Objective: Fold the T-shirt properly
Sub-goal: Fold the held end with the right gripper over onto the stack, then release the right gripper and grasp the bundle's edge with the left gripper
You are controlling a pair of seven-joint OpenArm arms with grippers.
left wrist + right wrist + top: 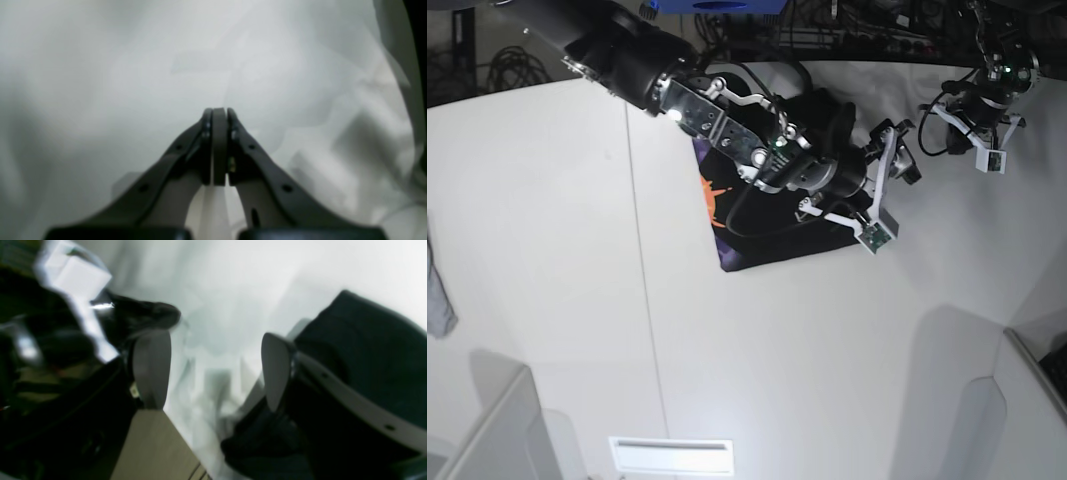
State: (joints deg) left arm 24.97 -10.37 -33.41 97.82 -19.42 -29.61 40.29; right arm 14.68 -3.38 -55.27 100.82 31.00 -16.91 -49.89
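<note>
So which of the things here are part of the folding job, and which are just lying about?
Part of the job:
- black cloth T-shirt with an orange print
- open right tool
- shut left tool

Lying about:
- small grey cloth scrap

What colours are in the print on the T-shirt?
Orange and purple, on the black T-shirt; the base view shows it best, at the shirt's left edge.

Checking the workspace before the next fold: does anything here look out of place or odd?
One thing: a small grey cloth scrap hangs at the table's left edge, far from the folded black T-shirt under the right gripper. Otherwise nothing stands out.
</note>
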